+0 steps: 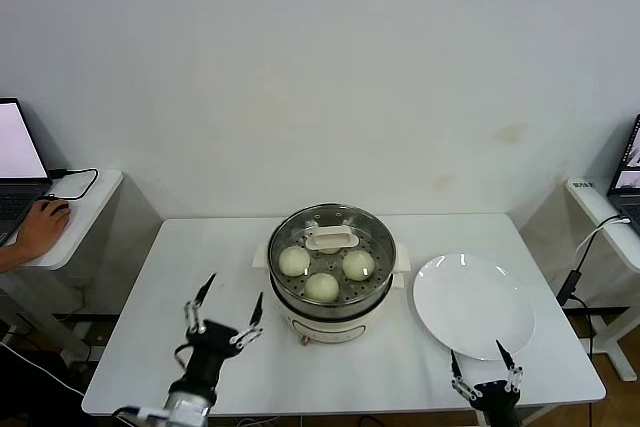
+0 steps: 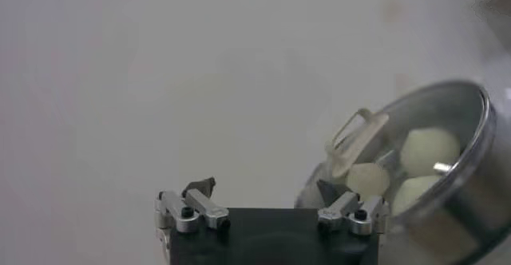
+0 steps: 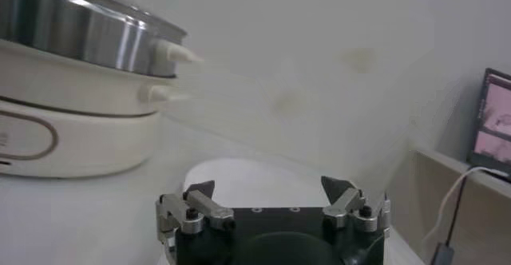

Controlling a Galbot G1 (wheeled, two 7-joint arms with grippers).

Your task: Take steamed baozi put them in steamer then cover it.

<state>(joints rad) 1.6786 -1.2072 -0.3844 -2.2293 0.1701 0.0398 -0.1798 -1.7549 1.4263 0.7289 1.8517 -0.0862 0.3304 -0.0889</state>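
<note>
The steamer (image 1: 331, 282) stands at the table's middle, a shiny steel pot on a cream-white base. A clear glass lid with a cream handle (image 1: 330, 238) sits on it. Three cream-white baozi show through the lid (image 1: 294, 261) (image 1: 321, 286) (image 1: 358, 265); a fourth is hidden under the handle. In the left wrist view the steamer (image 2: 471, 163), the lid handle (image 2: 355, 140) and baozi (image 2: 429, 151) show too. My left gripper (image 1: 229, 309) is open and empty, to the left of the steamer near the table's front. My right gripper (image 1: 483, 363) is open and empty at the front edge below the plate.
A flat white plate (image 1: 472, 305) lies empty right of the steamer; it shows beyond my right gripper (image 3: 270, 188) in the right wrist view (image 3: 239, 180), with the steamer's base (image 3: 72, 131). Side desks with laptops stand at far left (image 1: 60, 209) and far right (image 1: 605, 209); a person's hand (image 1: 40, 227) rests on the left one.
</note>
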